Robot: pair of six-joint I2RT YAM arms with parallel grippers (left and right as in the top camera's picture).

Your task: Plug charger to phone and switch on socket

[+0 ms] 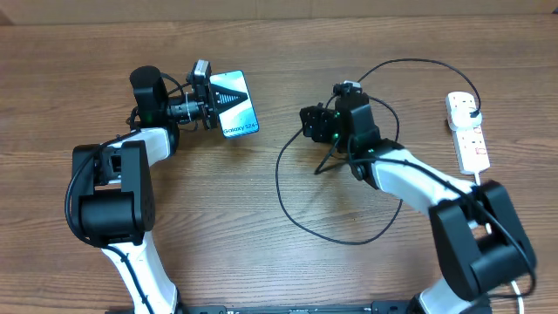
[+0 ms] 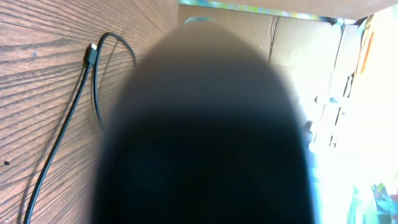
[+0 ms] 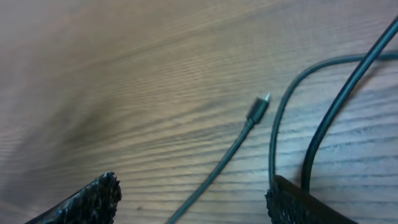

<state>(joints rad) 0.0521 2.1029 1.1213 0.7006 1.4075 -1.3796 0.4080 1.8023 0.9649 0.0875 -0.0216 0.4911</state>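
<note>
Black right gripper (image 3: 193,190): gaped wide and empty, straddling the cable (image 3: 214,168) low over the wood table (image 3: 155,74).
Tip (image 3: 259,107): lay loose just ahead, pointing up-right. The best bet looked to be dropping straight down, pinching just behind it and keeping it level.
Left gripper (image 1: 206,105): looked clamped on the phone's edge, though its own camera gave only a dark blur.
Phone (image 1: 235,103): sat screen-up, well left of the tip. Its port needed to meet the tip squarely.
Socket (image 1: 468,131): lay far right, untouched, switch for later.
</note>
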